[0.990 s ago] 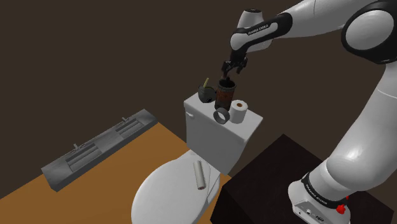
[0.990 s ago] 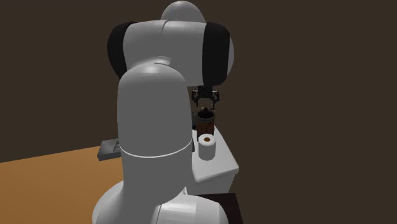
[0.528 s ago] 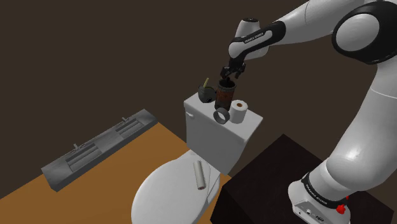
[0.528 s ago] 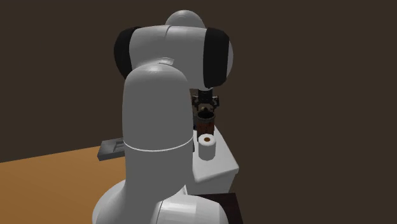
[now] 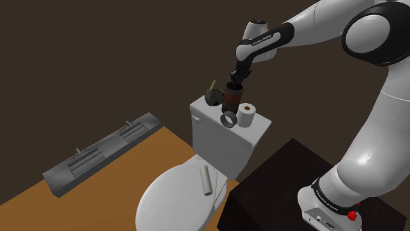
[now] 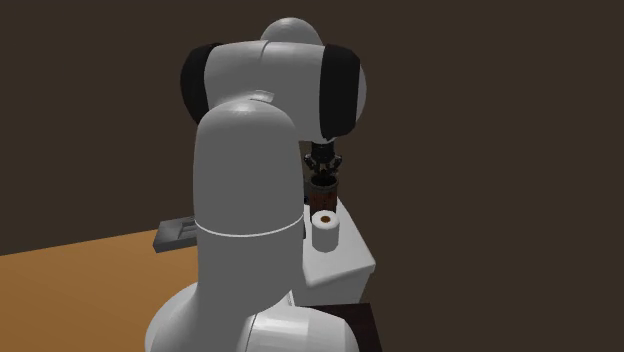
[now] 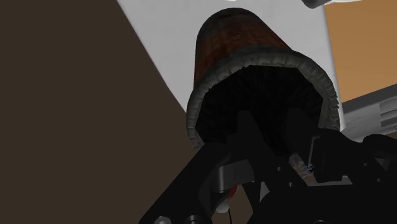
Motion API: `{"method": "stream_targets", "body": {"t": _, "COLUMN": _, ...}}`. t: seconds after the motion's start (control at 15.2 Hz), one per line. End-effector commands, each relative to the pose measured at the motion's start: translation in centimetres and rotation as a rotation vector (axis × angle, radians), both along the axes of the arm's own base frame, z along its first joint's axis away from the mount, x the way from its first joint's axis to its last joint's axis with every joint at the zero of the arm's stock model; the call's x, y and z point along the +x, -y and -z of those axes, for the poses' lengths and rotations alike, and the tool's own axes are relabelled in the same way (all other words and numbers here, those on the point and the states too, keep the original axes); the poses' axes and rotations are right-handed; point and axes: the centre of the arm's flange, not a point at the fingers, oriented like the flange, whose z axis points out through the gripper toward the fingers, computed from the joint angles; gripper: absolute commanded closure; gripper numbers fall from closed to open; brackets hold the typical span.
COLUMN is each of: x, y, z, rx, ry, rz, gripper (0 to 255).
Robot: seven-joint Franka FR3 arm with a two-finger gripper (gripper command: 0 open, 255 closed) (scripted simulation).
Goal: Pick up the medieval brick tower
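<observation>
Much of claw (image 7: 272, 137) in view above tower (image 7: 232, 38) hollow.

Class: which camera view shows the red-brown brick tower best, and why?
The wrist view: the red-brown brick tower is seen close up, its brickwork, grey notched rim and dark hollow plain. The shoulder view shows it from afar, upright on the white toilet tank; the second exterior view shows it distant too.

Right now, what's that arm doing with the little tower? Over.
Gripper at top rim of tower. Tower upright on toilet tank, not lifted. Roll and ring close beside its base.
</observation>
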Motion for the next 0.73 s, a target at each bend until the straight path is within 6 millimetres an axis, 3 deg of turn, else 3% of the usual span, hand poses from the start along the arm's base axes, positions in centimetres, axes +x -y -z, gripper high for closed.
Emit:
{"method": "stream_targets", "body": {"t": 0.0, "x": 0.0, "y": 0.0, "z": 0.1, "rx": 0.0, "ry": -0.002, "rz": 0.0, "gripper": 255}}
{"method": "stream_targets", "body": {"t": 0.13, "x": -0.1, "y": -0.1, "z": 0.0, "rx": 0.001, "ry": -0.002, "rz": 0.0, "gripper": 255}}
{"method": "stream_targets", "body": {"t": 0.66, "x": -0.1, "y": -0.1, "z": -4.2, "rx": 0.001, "ry": -0.002, "rz": 0.0, "gripper": 255}}
